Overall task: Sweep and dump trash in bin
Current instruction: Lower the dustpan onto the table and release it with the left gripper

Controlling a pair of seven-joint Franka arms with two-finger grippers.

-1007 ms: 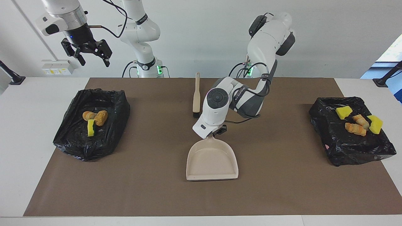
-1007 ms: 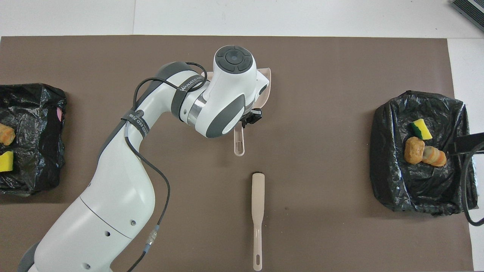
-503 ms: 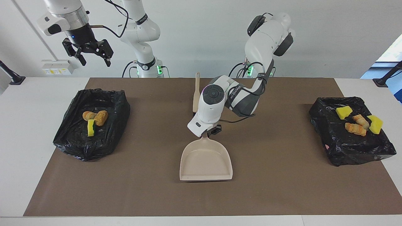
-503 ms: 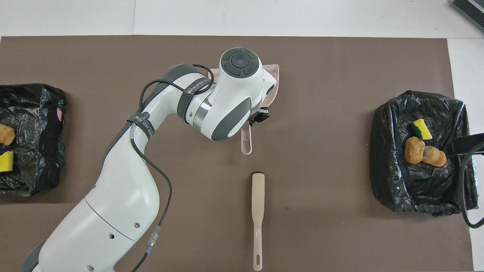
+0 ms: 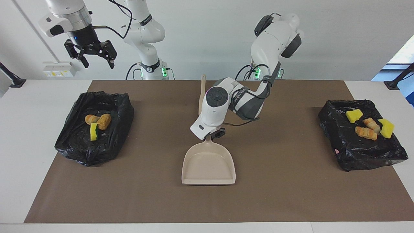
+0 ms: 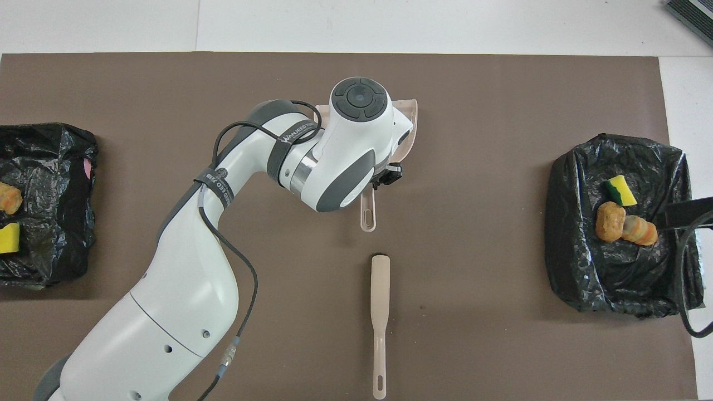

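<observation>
We see the dustpan (image 5: 208, 165) has slid toward the right arm's end; left gripper (image 5: 212, 136) grasps its handle. Right gripper (image 5: 94, 57), fingers released, waits over a bin (image 5: 123, 111). Trash (image 5: 97, 123) lies binned already; dragging farther could strike that bin.

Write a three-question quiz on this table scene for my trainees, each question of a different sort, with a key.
1. True or false: the dustpan holds trash.
2. Which gripper is at the dustpan's handle: A left, B right?
3. Fill in: the brush lies ____ the robots than the dustpan.

Key: 1 false, it is empty; all trash lies in the two bins. 2 A; the right waits, open, above a bin. 3 nearer to.
</observation>
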